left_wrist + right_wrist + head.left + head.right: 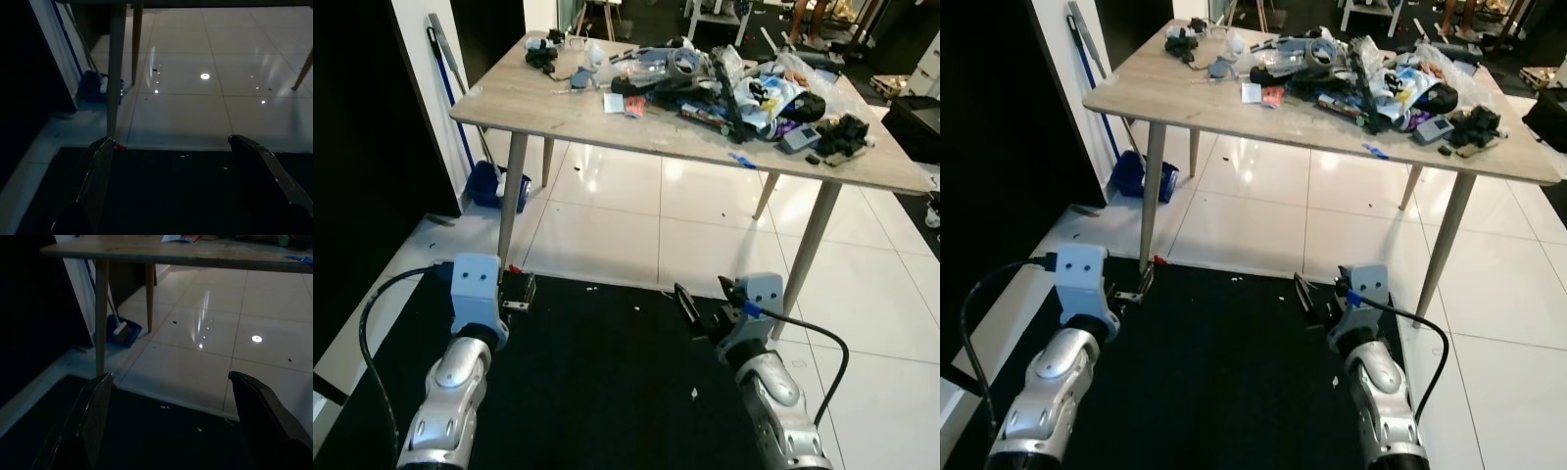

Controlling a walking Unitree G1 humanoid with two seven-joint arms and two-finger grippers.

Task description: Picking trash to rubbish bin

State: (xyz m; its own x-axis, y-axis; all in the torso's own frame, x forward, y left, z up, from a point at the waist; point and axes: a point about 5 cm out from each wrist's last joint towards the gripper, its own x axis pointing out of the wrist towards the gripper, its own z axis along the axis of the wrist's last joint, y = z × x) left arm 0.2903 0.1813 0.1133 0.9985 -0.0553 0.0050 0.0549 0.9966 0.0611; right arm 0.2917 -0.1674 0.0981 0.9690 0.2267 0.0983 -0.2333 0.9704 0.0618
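A heap of trash [724, 83], wrappers, bags and dark odds and ends, covers the far and right part of a wooden table [538, 103]. Both arms are held low in front of the table, over a black mat [597, 372]. My left gripper [519, 291] is open near the table's front left leg [116, 73], with nothing between its fingers [98, 171]. Under the table's front edge, my right gripper [710, 297] is open too and holds nothing, its fingers [95, 406] spread wide. Small white scraps [695, 394] lie on the mat.
A blue dustpan [494, 183] and a broom handle [450, 69] lean against the white wall on the left. Glossy white tiles [636, 215] run under the table. A small red bit [514, 268] lies by the left leg. Dark furniture [915, 127] stands at the right.
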